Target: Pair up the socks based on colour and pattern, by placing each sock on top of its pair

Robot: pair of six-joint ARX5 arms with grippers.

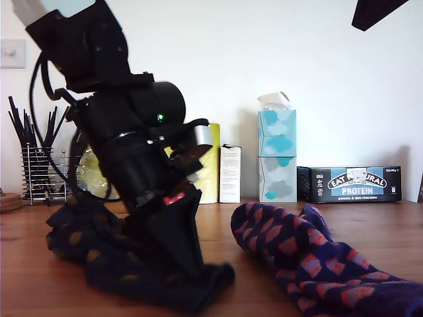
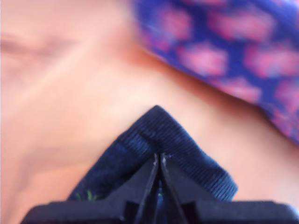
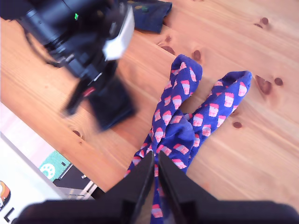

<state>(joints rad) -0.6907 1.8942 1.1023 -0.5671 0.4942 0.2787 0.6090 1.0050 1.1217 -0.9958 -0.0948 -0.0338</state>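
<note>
Nearest the exterior camera, dark navy sock (image 1: 155,281) bunched at the table's (image 1: 238,300) front edge, cuff pinched in my first gripper (image 2: 159,161), arm steeply tilted down. Blue-purple socks (image 3: 187,116) together mid-table (seemingly paired). My second gripper (image 3: 156,161) raised overhead, nearly closed, empty.

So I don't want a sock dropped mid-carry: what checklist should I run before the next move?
1. My first end effector shut on the navy sock: ok, fabric pinched between the jaws.
2. Navy sock clear of the table: not ok, it touches the wood.
3. Second navy sock located: ok, in the second wrist view.
4. My second end effector empty: ok; closed, high over the patterned socks.
5. Patterned socks stacked: cannot tell; they overlap partly.
</note>
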